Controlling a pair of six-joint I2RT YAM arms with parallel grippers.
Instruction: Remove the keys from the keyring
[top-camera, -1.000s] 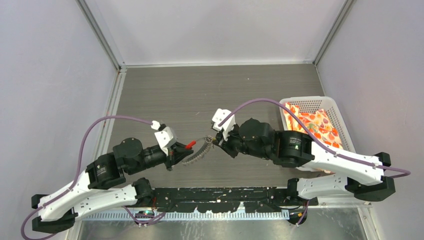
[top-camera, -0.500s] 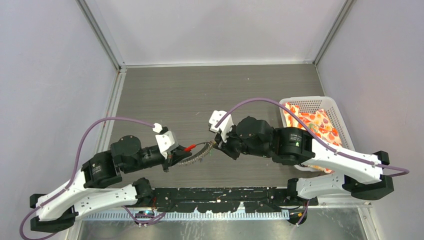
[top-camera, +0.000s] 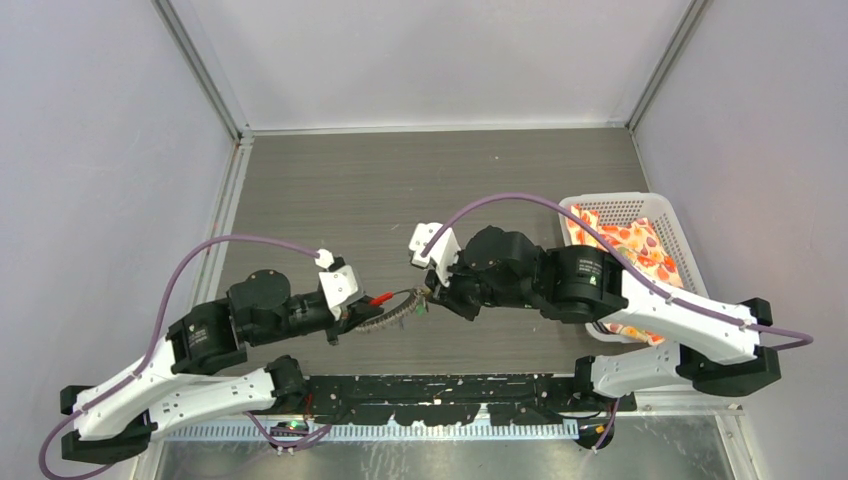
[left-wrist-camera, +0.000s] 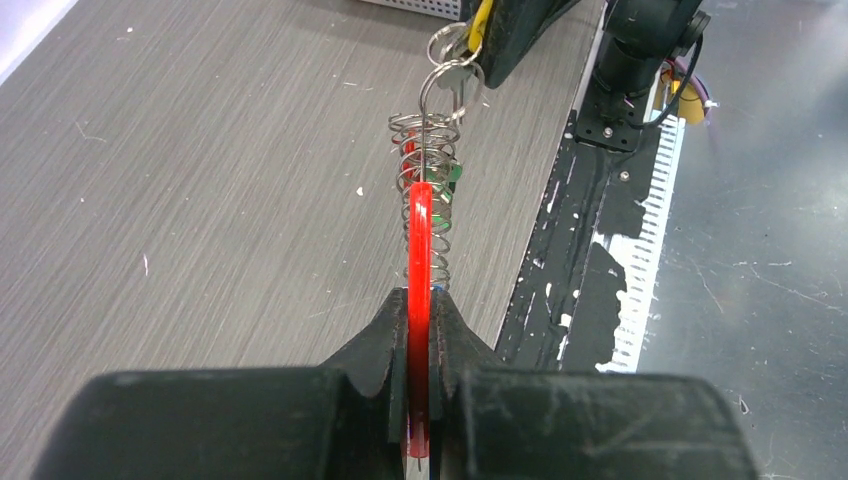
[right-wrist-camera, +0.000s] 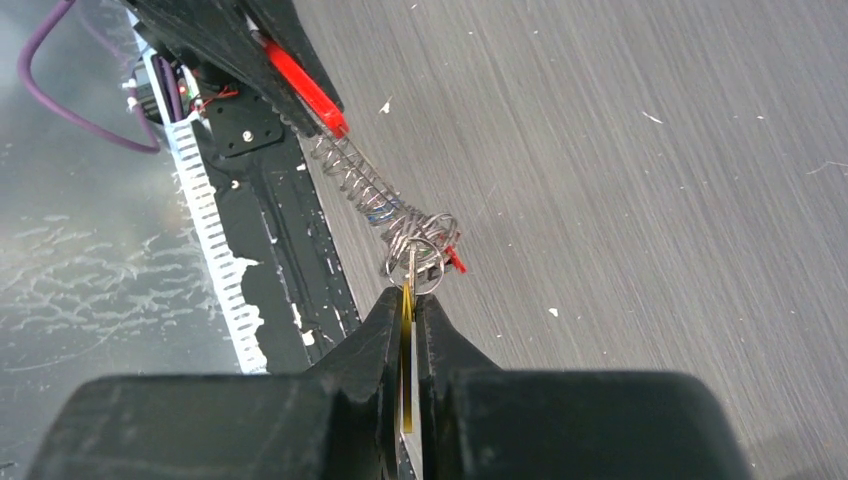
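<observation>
Strung in the air between both arms: the keyring (top-camera: 397, 309), a grey coil, well above the near part of the desk (top-camera: 400, 180). Clenched on its red section (left-wrist-camera: 420, 225) with the left pincer (left-wrist-camera: 420, 300), red strip straight between the fingers. Clamped with the right pincer (right-wrist-camera: 408, 300) on a yellow-tagged key (right-wrist-camera: 407, 335) at the coil's other end, where small rings (right-wrist-camera: 415, 245) bunch together. Further keys (left-wrist-camera: 450, 178) hung on the coil, with a green tag in the left wrist view and a red-tagged key (right-wrist-camera: 456, 262) beside the rings. All carried on the keyring, clear of the desk.

Wide bare desk toward the back wall and to the left of the arms. Tighter on the near side: a black rail (top-camera: 440, 385) along the desk's edge, just below the coil in the top view. Hemmed on the right by a white basket (top-camera: 612, 199) holding an orange-patterned packet (top-camera: 632, 247), with the right arm lying across its near-left corner. Walls on three sides.

Against a second ago: shifted left at the right arm's wrist and elbow, and a little nearer the rail at both pincers. Straighter in the coil, with less sag than before. Same grips at both ends.
</observation>
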